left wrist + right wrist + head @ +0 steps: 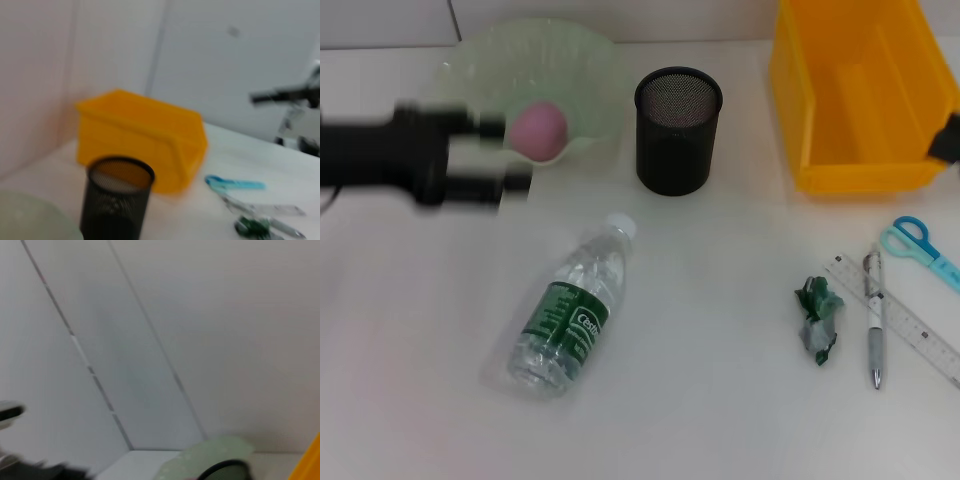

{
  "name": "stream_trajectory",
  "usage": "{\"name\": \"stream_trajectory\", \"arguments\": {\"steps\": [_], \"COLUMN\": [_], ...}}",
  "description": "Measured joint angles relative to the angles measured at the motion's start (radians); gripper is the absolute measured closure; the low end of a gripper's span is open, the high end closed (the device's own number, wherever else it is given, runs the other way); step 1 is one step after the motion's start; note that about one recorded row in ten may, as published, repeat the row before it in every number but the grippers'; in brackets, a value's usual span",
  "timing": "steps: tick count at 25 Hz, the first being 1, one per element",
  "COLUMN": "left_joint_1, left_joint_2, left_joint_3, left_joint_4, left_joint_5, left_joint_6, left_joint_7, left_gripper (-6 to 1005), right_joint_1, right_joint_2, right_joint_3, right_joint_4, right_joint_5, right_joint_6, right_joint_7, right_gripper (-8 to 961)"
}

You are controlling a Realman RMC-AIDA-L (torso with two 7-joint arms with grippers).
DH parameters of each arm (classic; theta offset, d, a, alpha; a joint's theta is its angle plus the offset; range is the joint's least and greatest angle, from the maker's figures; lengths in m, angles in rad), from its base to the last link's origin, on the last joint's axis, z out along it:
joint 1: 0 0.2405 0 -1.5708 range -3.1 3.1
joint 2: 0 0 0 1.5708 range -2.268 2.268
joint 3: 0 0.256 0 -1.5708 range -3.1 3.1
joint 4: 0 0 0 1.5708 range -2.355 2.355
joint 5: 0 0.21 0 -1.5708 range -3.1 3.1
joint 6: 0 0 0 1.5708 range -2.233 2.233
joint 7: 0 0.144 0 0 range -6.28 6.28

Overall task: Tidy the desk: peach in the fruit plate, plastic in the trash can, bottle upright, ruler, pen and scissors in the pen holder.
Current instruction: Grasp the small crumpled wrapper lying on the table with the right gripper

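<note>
While the left pincer (505,152) sits at the near edge of the pale green fruit plate (480,60) with its two fingers spread apart, the main risk is a clumsy exit; the upper finger lies level with the pink peach (538,128), its tip touching or just short of the fruit, and a sideways drag could nudge the peach over the plate's low rim or tip the light plate; the arm shows motion blur in the head view, so a fast sweep toward the lying water bottle (572,310) could also set that bottle rolling across the counter (700,400).

The peach rests inside the fruit plate, at the middle of its front edge, just beyond the fingertips and not clamped between them; by that showing the fruit step looks done.

The bottle lies on its side, white cap toward the pen holder, near and below the left pincer; the crumpled green plastic (819,318), pen (875,320), clear ruler (900,322) and blue scissors (918,243) lie together at the robot's right, in front of the yellow bin (865,100); the right pincer (948,140) shows only as a dark sliver by the bin's edge, and whether it is apart or together cannot be told.
</note>
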Motion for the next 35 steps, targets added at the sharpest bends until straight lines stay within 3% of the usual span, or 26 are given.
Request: {"name": "stream_trajectory", "arguments": {"steps": [2, 3, 4, 5, 6, 7, 8, 9, 10, 11, 13, 14, 17, 20, 25, 35], "left_joint_1": [0.014, 0.046, 0.046, 0.053, 0.061, 0.061, 0.070, 0.072, 0.072, 0.072, 0.072, 0.074, 0.074, 0.074, 0.075, 0.072], "left_joint_2": [0.000, -0.001, -0.001, 0.000, 0.001, 0.001, 0.001, 0.001, 0.001, 0.001, 0.001, 0.001, -0.006, -0.008, -0.016, -0.012], "left_joint_3": [-0.002, -0.004, -0.004, -0.004, -0.004, -0.004, -0.002, -0.001, 0.001, 0.001, 0.001, 0.002, 0.002, 0.004, -0.002, -0.003], "left_joint_4": [0.000, 0.000, 0.000, 0.000, -0.002, -0.002, -0.006, -0.006, -0.007, -0.007, -0.007, -0.008, -0.010, -0.010, -0.012, -0.041], "left_joint_5": [0.008, 0.013, 0.013, 0.013, 0.014, 0.014, 0.014, 0.015, 0.015, 0.015, 0.015, 0.018, 0.042, 0.045, 0.067, 0.068], "left_joint_6": [0.009, 0.017, 0.017, 0.018, 0.021, 0.021, 0.023, 0.023, 0.023, 0.023, 0.023, 0.024, 0.023, 0.020, 0.017, -0.010], "left_joint_7": [0.005, 0.007, 0.007, 0.008, 0.008, 0.008, 0.009, 0.009, 0.010, 0.010, 0.010, 0.010, 0.010, 0.010, 0.016, 0.018], "left_gripper": [250, 239, 228, 218, 207, 196, 185, 185, 185, 185, 185, 185, 184, 184, 184, 185], "right_joint_1": [0.007, 0.021, 0.021, 0.031, 0.031, 0.040, 0.060, 0.060, 0.080, 0.080, 0.115, 0.115, 0.143, 0.164, 0.211, 0.211], "right_joint_2": [-0.001, -0.009, -0.009, -0.019, -0.019, -0.022, -0.018, -0.018, 0.004, 0.004, 0.037, 0.037, 0.041, 0.039, 0.039, 0.039], "right_joint_3": [-0.021, -0.136, -0.136, -0.252, -0.252, -0.328, -0.469, -0.469, -0.580, -0.580, -0.722, -0.722, -0.874, -0.986, -1.032, -1.124], "right_joint_4": [-0.062, -0.223, -0.223, -0.343, -0.343, -0.418, -0.573, -0.573, -0.698, -0.698, -0.788, -0.788, -0.734, -0.574, -0.434, -0.455], "right_joint_5": [-0.008, -0.054, -0.054, -0.106, -0.106, -0.142, -0.243, -0.243, -0.344, -0.344, -0.484, -0.484, -0.538, -0.551, -0.573, -0.641], "right_joint_6": [-0.004, -0.013, -0.013, -0.024, -0.024, -0.039, -0.084, -0.084, -0.106, -0.106, -0.103, -0.103, -0.043, 0.100, 0.151, 0.137], "right_joint_7": [0.042, 0.155, 0.155, 0.236, 0.236, 0.269, 0.308, 0.308, 0.339, 0.339, 0.385, 0.385, 0.429, 0.441, 0.437, 0.436], "right_gripper": [139, 140, 140, 140, 140, 140, 140, 140, 140, 140, 140, 140, 140, 140, 140, 148]}}
